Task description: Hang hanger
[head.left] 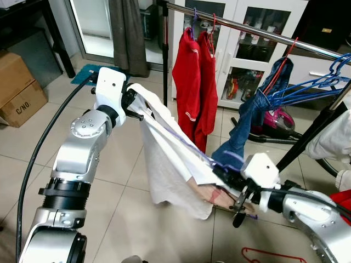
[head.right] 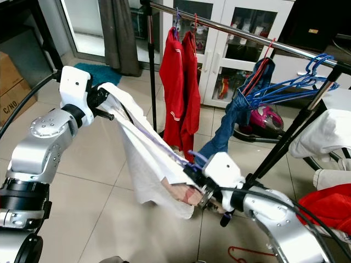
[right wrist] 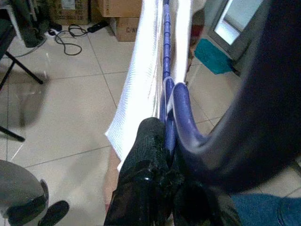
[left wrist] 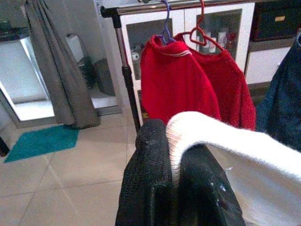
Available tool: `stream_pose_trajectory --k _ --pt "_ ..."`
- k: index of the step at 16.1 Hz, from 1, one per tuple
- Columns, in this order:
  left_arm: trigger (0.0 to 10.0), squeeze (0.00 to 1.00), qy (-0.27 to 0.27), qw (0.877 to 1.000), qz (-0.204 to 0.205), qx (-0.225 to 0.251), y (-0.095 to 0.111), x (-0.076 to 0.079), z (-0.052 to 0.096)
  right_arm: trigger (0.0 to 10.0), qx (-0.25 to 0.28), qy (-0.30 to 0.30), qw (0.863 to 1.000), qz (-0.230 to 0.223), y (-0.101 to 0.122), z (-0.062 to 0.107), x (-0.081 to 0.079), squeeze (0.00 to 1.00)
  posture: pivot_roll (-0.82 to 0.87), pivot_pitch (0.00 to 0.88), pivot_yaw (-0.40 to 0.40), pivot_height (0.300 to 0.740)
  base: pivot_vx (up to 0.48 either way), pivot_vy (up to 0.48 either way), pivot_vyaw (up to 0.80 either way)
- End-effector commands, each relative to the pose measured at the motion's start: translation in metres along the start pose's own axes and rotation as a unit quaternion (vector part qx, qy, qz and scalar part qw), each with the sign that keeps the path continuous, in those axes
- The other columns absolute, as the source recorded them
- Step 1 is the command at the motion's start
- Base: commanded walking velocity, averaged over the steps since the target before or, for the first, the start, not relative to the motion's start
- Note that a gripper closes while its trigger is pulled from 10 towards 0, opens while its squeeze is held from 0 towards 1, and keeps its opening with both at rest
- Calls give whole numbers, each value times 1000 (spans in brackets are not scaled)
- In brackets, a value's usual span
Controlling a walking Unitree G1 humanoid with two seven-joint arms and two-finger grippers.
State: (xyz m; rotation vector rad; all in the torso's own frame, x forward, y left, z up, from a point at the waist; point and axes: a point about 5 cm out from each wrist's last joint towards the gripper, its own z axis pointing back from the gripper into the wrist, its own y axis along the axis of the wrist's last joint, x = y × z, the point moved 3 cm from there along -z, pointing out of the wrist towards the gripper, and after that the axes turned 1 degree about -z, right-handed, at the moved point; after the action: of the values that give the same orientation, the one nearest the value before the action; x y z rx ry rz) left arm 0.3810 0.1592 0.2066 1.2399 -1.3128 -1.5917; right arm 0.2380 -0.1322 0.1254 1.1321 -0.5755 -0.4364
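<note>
A white garment (head.left: pixel 164 164) hangs on a purple hanger (head.left: pixel 181 139) stretched between my two grippers. My left gripper (head.left: pixel 134 104) is raised at the upper left and is shut on the garment's ribbed edge (left wrist: pixel 211 134), which is pinched between its black fingers (left wrist: pixel 148 179). My right gripper (head.left: pixel 225 174) is lower at the right, shut on the purple hanger (right wrist: pixel 178 106) near its hook end, with the white cloth (right wrist: pixel 141 70) running away along it. The metal clothes rail (head.left: pixel 258 32) crosses behind, above both grippers.
On the rail hang two red tops (head.left: pixel 193 82) on hangers, blue jeans (head.left: pixel 249 118) and several bare blue hangers (head.left: pixel 321 85). A red hanger (head.left: pixel 269 255) lies on the tiled floor. Cardboard boxes (head.left: pixel 16 87) stand at the left, a white glass-door cabinet (head.left: pixel 241 55) behind.
</note>
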Motion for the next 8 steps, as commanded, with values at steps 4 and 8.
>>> stream_pose_trajectory --k 4,8 --pt "0 0 93 994 -55 -8 2 -45 -4 10000 94 -8 991 -97 9 14 -1 0 12 37 10 740 0 0 0" --pt "0 0 103 993 -22 -43 -23 -53 -8 10000 160 -20 976 -144 21 20 4 0 8 30 11 740 0 0 0"
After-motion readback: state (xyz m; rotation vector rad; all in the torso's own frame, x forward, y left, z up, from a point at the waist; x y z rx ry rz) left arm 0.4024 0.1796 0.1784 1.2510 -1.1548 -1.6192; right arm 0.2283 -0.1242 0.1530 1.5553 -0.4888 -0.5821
